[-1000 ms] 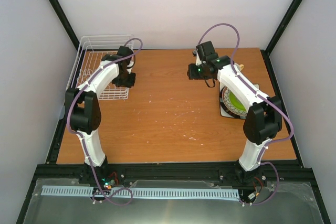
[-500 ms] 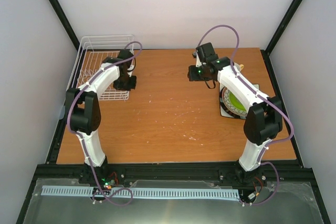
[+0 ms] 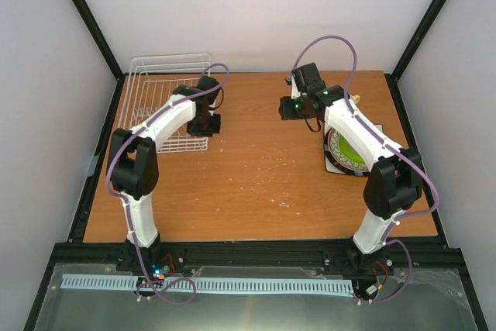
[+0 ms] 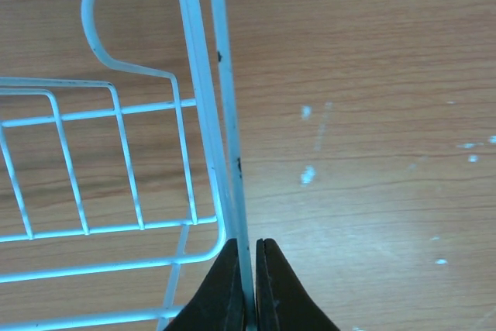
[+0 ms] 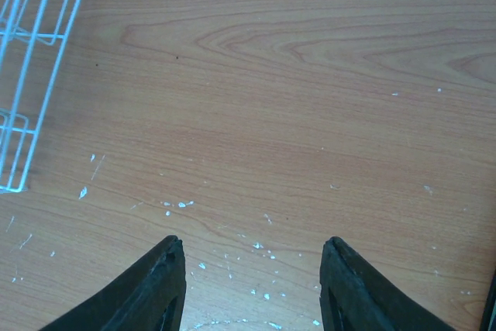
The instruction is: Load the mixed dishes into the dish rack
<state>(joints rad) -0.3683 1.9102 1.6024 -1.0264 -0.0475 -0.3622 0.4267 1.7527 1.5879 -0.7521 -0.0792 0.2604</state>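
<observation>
The white wire dish rack point(image 3: 159, 91) stands at the table's far left. My left gripper point(image 3: 208, 123) is shut on the rack's right rim wire point(image 4: 229, 122), which runs up between the closed black fingertips point(image 4: 225, 284). A lime-green plate point(image 3: 354, 153) lies on a plate with a dark patterned rim point(image 3: 334, 145) at the right, partly hidden under my right arm. My right gripper point(image 3: 285, 106) hovers open over bare wood at the far middle, nothing between its fingers point(image 5: 159, 284). In the right wrist view, a corner of the rack point(image 5: 31, 44) shows at the upper left.
Black frame rails point(image 3: 85, 184) run along the table's left and right edges, with walls close behind. White flecks point(image 5: 260, 246) dot the wood point(image 3: 256, 168) between the rack and the plates. A bit of tan point(image 3: 356, 99) shows past my right arm.
My left gripper has shut on the rack's rim wire, and rack and gripper have shifted to the right. The right arm has barely moved.
</observation>
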